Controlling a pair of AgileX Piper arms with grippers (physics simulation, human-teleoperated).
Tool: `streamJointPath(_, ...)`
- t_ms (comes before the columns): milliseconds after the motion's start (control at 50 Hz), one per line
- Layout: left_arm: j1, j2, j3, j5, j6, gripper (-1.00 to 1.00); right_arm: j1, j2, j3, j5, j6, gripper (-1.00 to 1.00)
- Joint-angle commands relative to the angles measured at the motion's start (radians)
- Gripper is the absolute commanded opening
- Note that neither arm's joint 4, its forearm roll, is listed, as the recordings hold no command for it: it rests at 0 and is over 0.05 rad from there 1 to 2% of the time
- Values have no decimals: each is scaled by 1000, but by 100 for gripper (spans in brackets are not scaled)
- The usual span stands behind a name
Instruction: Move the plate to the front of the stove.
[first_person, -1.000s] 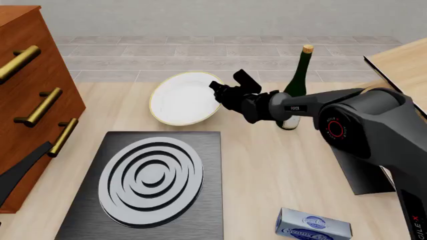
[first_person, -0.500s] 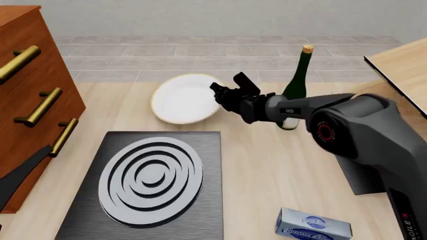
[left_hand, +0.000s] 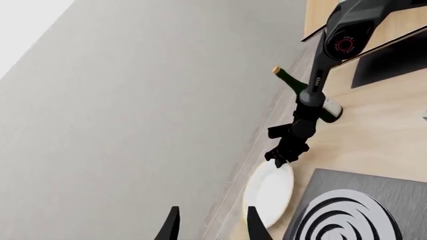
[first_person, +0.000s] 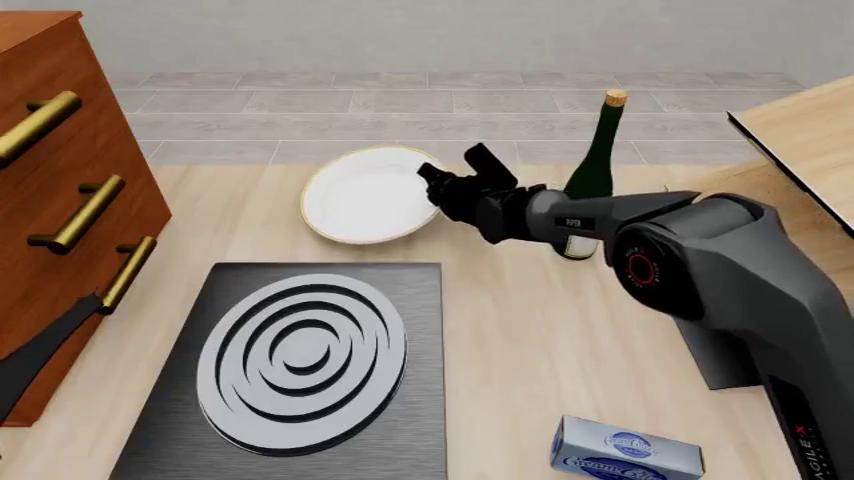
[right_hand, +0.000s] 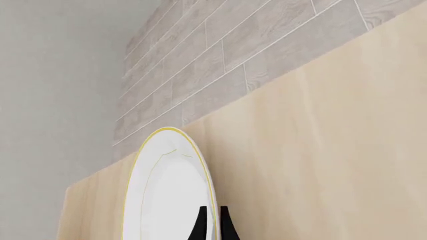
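Light wooden tabletop (first_person: 561, 320): plate (first_person: 367, 197) beyond stove (first_person: 300, 365), rim pinched by right gripper (first_person: 434, 190); relocation judged unfinished. Left gripper (left_hand: 210, 225) held parted, empty.

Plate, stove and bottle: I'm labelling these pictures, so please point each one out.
plate (first_person: 358, 198), front view, on its white centre.
stove (first_person: 414, 330), front view, on the bare grey slab beside the rings.
bottle (first_person: 594, 170), front view, on its dark green shoulder.
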Motion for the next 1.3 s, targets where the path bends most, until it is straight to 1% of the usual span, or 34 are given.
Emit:
streamJointPath(20, 3, -6, 2, 1, -1, 100, 6, 8, -4, 3, 1, -100)
streamJointPath(80, 2, -5, 1, -1, -1, 100, 7, 9, -5, 3, 3, -100)
streamJointPath(100, 1, -5, 2, -2, -1, 100, 6, 7, -5, 6, 1, 100)
streamJointPath(340, 2, -10, 1, -1, -3, 100, 3, -8, -1, 21, -17, 100)
streamJointPath(420, 4, -15, -4, 7, -3, 100, -2, -14, 0, 31, -30, 100)
streamJointPath(500, 4, -20, -3, 10, -2, 100, -11, -25, -4, 50, -60, 100)
streamJointPath(560, 4, -23, -3, 11, -4, 100, -20, -33, -17, 81, -104, 100)
streamJointPath(600, 2, -27, -3, 11, -5, 100, -33, -38, -29, 107, -147, 100)
streamJointPath(640, 2, -28, -1, 11, -4, 100, -44, -40, -37, 125, -172, 100)
streamJointPath(660, 1, -30, -1, 11, -5, 100, -48, -41, -35, 127, -172, 100)
streamJointPath(680, 1, -31, -1, 12, -6, 100, -57, -49, -37, 136, -203, 100)
streamJointPath(720, 1, -34, 2, 12, -5, 100, -67, -57, -37, 146, -222, 100)
streamJointPath(740, 1, -37, 1, 14, -6, 100, -80, -68, -39, 156, -263, 100)
streamJointPath(780, 2, -40, 1, 16, -7, 100, -83, -69, -40, 162, -263, 100)
streamJointPath(820, 3, -45, 2, 19, -8, 100, -102, -98, -29, 167, -319, 100)
streamJointPath(860, 3, -48, 4, 20, -8, 100, -102, -98, -33, 169, -314, 100)
streamJointPath(900, 3, -49, 4, 22, -9, 100, -113, -117, -18, 166, -340, 100)
streamJointPath(940, 4, -51, 1, 25, -10, 100, -107, -126, -9, 162, -332, 100)
streamJointPath(1000, 3, -54, 3, 24, -10, 100, -103, -146, 8, 154, -336, 100)
streamJointPath(1020, 2, -55, 4, 23, -9, 100, -100, -158, 17, 147, -346, 100)
streamJointPath(1080, 0, -54, 5, 19, -10, 100, -94, -182, 40, 133, -339, 100)
streamJointPath(1100, -1, -54, 5, 17, -11, 100, -93, -193, 45, 131, -352, 100)
streamJointPath(1260, -14, -41, 11, -12, -16, 100, -73, -309, 150, 87, -357, 100)
streamJointPath(1300, -20, -38, 14, -21, -20, 100, -64, -346, 188, 72, -368, 100)
